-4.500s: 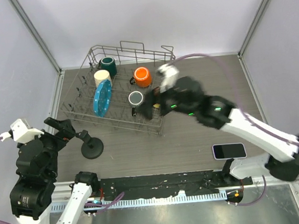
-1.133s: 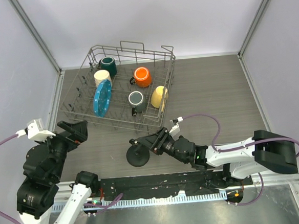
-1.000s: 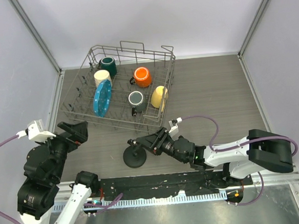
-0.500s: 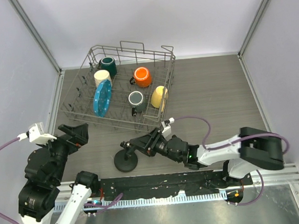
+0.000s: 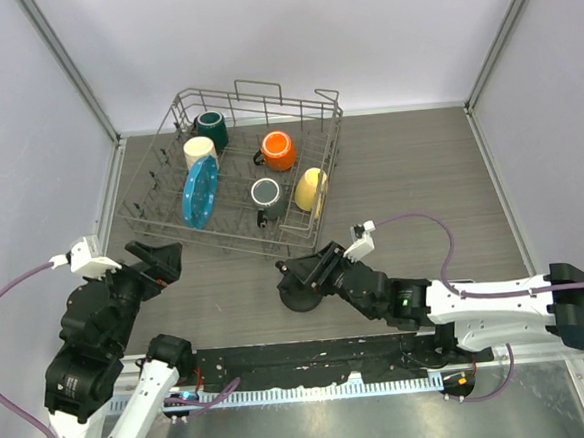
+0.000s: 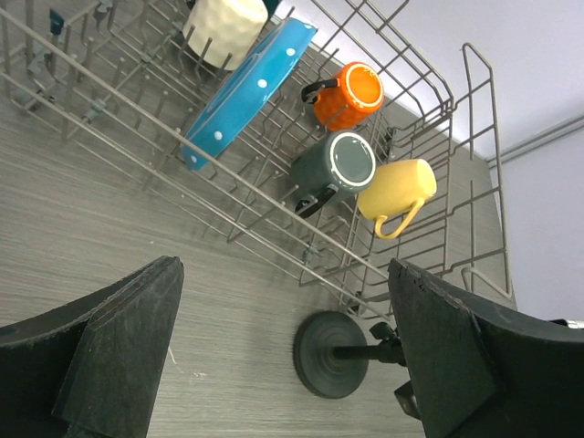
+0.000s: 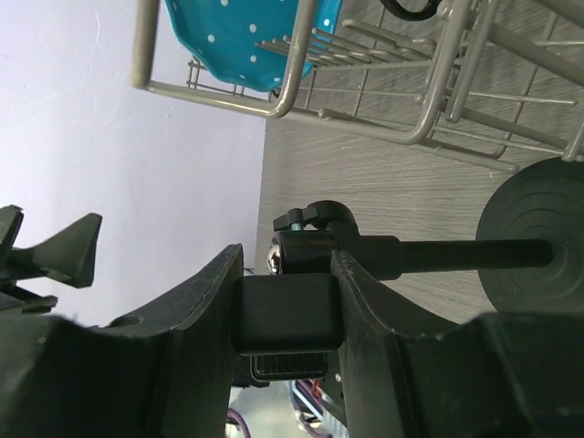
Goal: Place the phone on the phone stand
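step: siting phone stand (image 5: pixel 299 295) | our right gripper (image 5: pixel 323 269) clamps its head | left gripper (image 5: pixel 158 260) wide, empty | next: we let go, fetch phone (unseen)

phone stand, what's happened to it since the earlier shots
The right end effector left the dish rack, took hold of the phone stand and moved it from the left side of the table to the middle. The dish rack stayed put; the left end effector remains open.

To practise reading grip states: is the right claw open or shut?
Shut on the phone stand: the right wrist view shows the right claw with both fingers pressed against the stand's black head, no gap.
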`<move>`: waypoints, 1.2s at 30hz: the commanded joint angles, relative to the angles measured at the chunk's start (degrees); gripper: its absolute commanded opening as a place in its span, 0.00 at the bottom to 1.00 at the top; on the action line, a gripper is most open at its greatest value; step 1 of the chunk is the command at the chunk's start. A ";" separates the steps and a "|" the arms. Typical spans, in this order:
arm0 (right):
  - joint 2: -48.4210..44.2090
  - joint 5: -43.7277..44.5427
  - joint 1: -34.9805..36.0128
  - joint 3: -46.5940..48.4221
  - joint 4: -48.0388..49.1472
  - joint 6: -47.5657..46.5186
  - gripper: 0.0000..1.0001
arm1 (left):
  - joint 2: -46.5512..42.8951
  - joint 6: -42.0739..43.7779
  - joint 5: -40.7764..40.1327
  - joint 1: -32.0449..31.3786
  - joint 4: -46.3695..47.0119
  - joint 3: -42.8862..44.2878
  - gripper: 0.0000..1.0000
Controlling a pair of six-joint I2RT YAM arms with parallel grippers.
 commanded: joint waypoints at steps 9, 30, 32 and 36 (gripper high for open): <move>9.65 7.69 3.80 -3.71 9.66 23.61 0.01 | 1.09 -2.40 3.01 -0.22 2.42 0.07 0.98; 10.65 16.41 8.73 -5.50 22.74 14.76 0.82 | 2.41 -3.20 4.95 -0.13 3.57 -0.99 0.98; 7.72 17.36 8.82 -2.68 4.08 14.31 0.87 | 2.59 -2.58 4.16 -0.13 3.30 -0.55 0.98; 0.17 20.18 8.73 -5.72 -1.23 7.12 0.88 | 2.59 -2.14 3.98 -0.13 3.74 -0.38 0.98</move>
